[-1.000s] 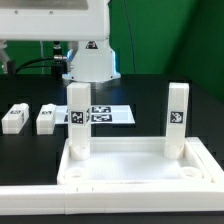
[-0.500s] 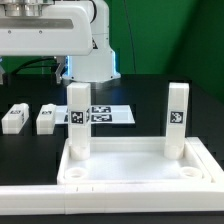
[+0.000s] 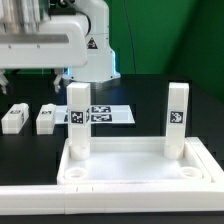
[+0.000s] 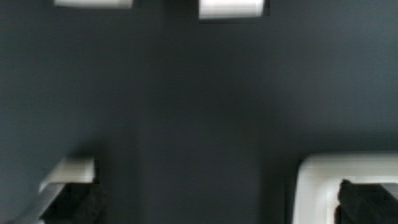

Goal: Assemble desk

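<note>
End effector point(image 4: 162, 5) jaws stand wide apart in the wrist view and hold nothing; blurred white shapes at that picture's edge are too unclear to name. Its arm point(image 3: 45, 45) hangs at the exterior view's left, above the first loose leg point(image 3: 14, 117) and second loose leg point(image 3: 47, 118), which lie side by side near the marker board point(image 3: 105, 115). Nearer the camera lies the desk top point(image 3: 130, 165), rim up, with the first upright leg point(image 3: 78, 120) and second upright leg point(image 3: 176, 118) standing in its far corners. The near corner sockets point(image 3: 74, 172) look empty. I judge the job about half done: both loose legs are yet to be fetched and fitted.
</note>
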